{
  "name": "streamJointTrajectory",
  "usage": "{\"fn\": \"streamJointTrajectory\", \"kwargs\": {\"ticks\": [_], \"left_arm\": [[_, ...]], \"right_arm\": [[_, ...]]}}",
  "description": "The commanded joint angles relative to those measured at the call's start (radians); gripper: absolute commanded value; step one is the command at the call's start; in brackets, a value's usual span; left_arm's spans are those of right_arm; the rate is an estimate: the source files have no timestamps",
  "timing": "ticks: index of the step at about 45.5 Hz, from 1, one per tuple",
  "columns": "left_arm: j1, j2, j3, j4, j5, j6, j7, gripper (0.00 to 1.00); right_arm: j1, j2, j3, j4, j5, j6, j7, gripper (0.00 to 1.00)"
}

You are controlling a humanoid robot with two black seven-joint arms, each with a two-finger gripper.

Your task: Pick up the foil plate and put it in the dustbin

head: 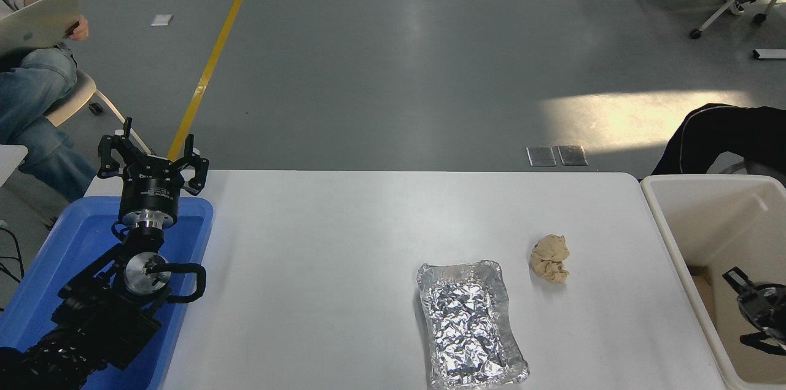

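Lying untouched, unlabelled foil plate [471, 323] beside dustbin [678, 267].

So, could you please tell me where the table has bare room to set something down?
The widest bare patch of the white table runs between the blue tray and the foil plate; the far strip is bare too. It is tighter on the right, where the crumpled paper lump sits between plate and dustbin.
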Motion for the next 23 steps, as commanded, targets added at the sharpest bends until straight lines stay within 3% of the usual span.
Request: {"fn": "streamJointTrajectory", "kwargs": {"ticks": [1, 23], "left_arm": [[0.0, 0.0, 0.0, 0.0, 0.0, 0.001, 0.006, 0.99], [-0.002, 0.0, 0.0, 0.0, 0.0, 0.001, 0.003, 0.99]], "right_arm": [[0.004, 0.003, 0.005, 0.0, 0.0, 0.0, 0.0, 0.0], [0.031, 0.028, 0.003, 0.001, -0.012, 0.005, 0.0, 0.0]]}}
